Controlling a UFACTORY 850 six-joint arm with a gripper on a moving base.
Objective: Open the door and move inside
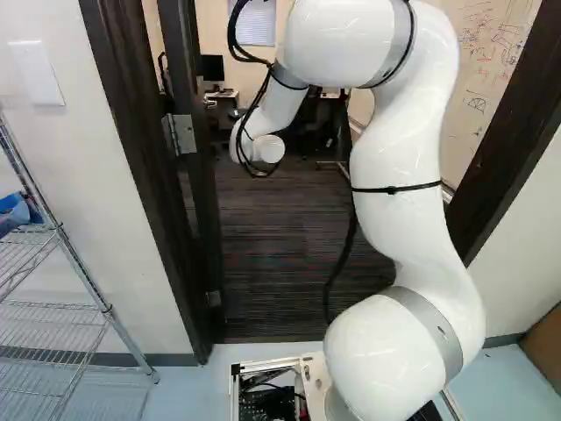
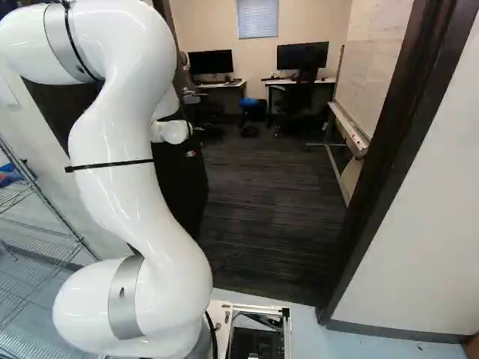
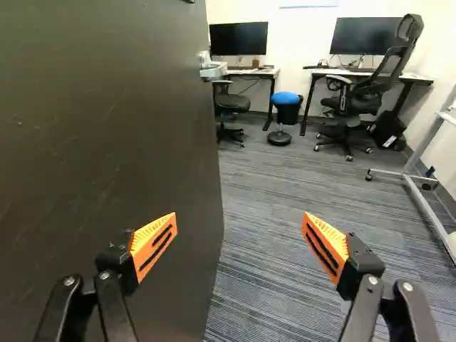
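The dark door (image 2: 179, 176) stands swung inward, behind the arm in the right base view. In the left base view the door (image 1: 203, 167) shows nearly edge-on, by its hinge. The wrist view shows the door's face (image 3: 107, 135) close ahead of one finger, with the metal handle (image 3: 211, 68) farther off near its free edge. My gripper (image 3: 239, 224) is open, its orange pads wide apart and nothing between them. One finger overlaps the door in view; whether it touches cannot be told. The other is over the carpet. Both base views hide the gripper behind the wrist.
The dark right door jamb (image 2: 389, 149) and left jamb (image 1: 136, 167) flank the doorway. Carpet (image 2: 277, 202) runs inward to desks, monitors and chairs (image 3: 356, 89). A whiteboard on a wheeled stand (image 2: 352, 123) lines the right side. A wire shelf (image 1: 70, 263) stands outside, left.
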